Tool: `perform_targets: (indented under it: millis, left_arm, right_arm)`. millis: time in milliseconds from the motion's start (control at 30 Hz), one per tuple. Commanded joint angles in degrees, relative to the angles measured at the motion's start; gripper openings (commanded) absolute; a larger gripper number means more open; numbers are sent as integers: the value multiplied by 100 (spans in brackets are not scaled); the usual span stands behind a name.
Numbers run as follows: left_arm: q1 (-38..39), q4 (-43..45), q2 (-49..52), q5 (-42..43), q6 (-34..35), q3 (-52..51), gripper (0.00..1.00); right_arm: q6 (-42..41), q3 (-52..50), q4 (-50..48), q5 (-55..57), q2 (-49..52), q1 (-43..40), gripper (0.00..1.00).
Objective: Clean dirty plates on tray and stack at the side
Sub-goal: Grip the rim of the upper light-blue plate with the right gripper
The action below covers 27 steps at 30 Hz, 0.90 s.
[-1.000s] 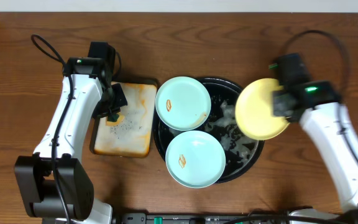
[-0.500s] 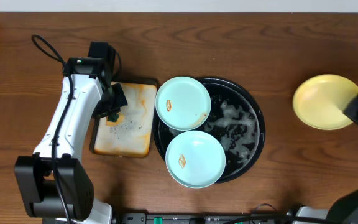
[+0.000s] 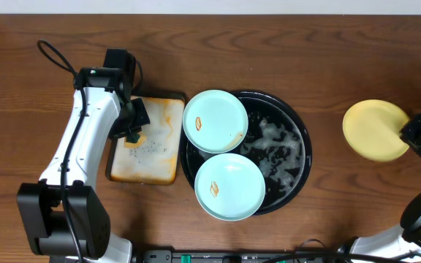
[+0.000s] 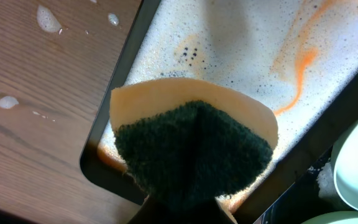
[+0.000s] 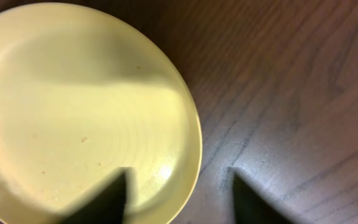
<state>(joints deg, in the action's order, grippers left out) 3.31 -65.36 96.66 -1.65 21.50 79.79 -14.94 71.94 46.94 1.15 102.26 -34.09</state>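
Observation:
Two pale mint-blue plates, each with a small orange smear, rest on the left part of the black tray [image 3: 302, 139]: one at the back [image 3: 215, 121], one at the front [image 3: 229, 186]. The yellow plate [image 3: 375, 130] lies flat on the wood at the right side, apart from the tray. My right gripper [image 3: 414, 136] is at the yellow plate's right rim [image 5: 86, 112]. Its jaws are open and straddle the rim, one finger [image 5: 104, 202] over the plate and the other over the table. My left gripper [image 3: 132, 133] is shut on a green-and-yellow sponge [image 4: 191, 149] above the cream tray.
A rectangular cream tray [image 3: 161, 120] with foam and orange stains lies left of the black tray. Soapy water covers the black tray's right half [image 3: 278, 155]. Water drops [image 4: 47, 18] dot the wood beside the cream tray. A black cable [image 3: 53, 57] runs at the back left.
My right arm carried the yellow plate from over the tray's right edge to the table's right side, set it down and opened its jaws. The left arm has not moved.

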Motion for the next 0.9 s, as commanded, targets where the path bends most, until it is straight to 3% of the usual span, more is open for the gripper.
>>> perform_targets:
  millis: [0,200,400,467,667,867]
  left_arm:
    - [-9,-4,-2,-22,-118,4,8]
    - [85,212,-2,1158,-933,4,8]
    - [367,380,-2,1211,-627,4,8]
    - [374,459,-2,1196,-533,4,8]
    - [374,487,-2,1104,-516,4,8]
    - [374,352,-2,1023,-817,4,8]
  right_arm:
    - [-179,39,87,-68,-267,-118,78]
    - [42,39,76,-2452,-1281,199,72]
    - [1128,37,262,-3801,-1893,1445,55]
    - [1392,35,356,-3790,-1891,2013,47]
    - [1493,9,120,-2719,-1357,3877,43]
    - [1014,9,-1180,-2083,-46,5180,38]
